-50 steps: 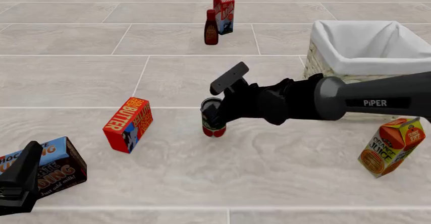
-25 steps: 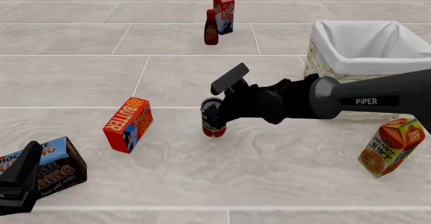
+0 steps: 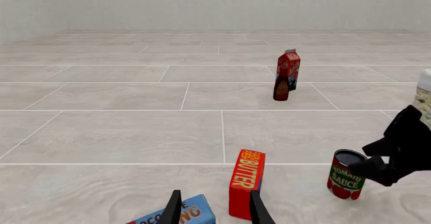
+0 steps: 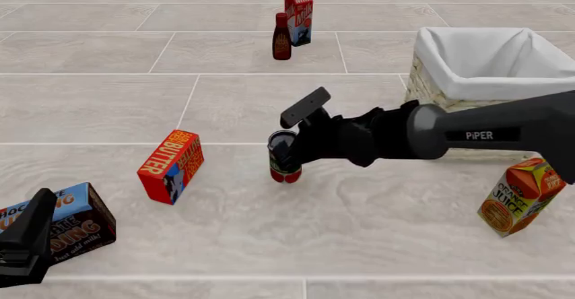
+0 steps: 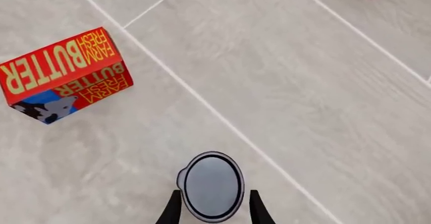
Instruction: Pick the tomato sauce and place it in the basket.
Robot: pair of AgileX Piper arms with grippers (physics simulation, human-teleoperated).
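The tomato sauce (image 4: 285,171) is a small red tin with a green band and a grey top. It stands upright on the tiled floor, and also shows in the left wrist view (image 3: 346,176) and from above in the right wrist view (image 5: 211,185). My right gripper (image 4: 285,152) is open, with one finger on each side of the can near its top (image 5: 213,211). The cream wicker basket (image 4: 422,87) with a white liner stands to the back right. My left gripper (image 4: 27,242) is open and empty at the front left (image 3: 214,211).
A red butter box (image 4: 171,166) stands left of the can. A chocolate pudding box (image 4: 77,221) lies by my left gripper. An orange juice carton (image 4: 521,194) leans in front of the basket. A dark bottle (image 4: 281,38) and a red milk carton (image 4: 299,15) stand at the back.
My right forearm has shifted slightly to the left. The gripper stays around the can, and the can has not moved. The left arm is still.
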